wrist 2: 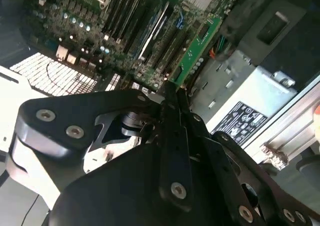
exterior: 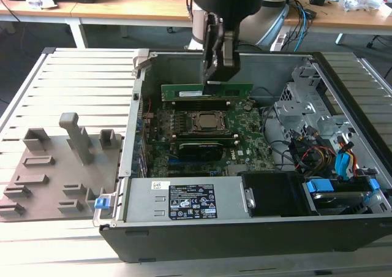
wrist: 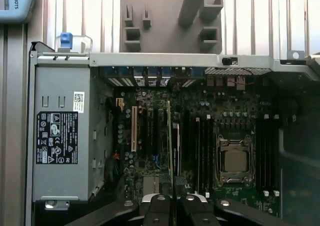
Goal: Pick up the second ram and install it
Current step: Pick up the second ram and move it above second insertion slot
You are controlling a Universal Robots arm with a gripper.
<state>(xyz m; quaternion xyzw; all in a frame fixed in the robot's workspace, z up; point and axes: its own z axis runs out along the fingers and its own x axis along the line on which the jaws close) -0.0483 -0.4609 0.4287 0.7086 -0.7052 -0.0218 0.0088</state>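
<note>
The black end effector (exterior: 214, 79) is clenched on the second ram (exterior: 184, 92), a long, thin green circuit-board stick with a pale label strip, gripping its upper edge near the middle. The stick hangs level and on edge inside the open black computer case (exterior: 245, 234), over the large green motherboard (exterior: 251, 136) near the metal CPU socket (exterior: 211, 122). The silver drive cage (exterior: 300, 105) and the grey power-supply box (exterior: 184, 200) stand well apart from it.
</note>
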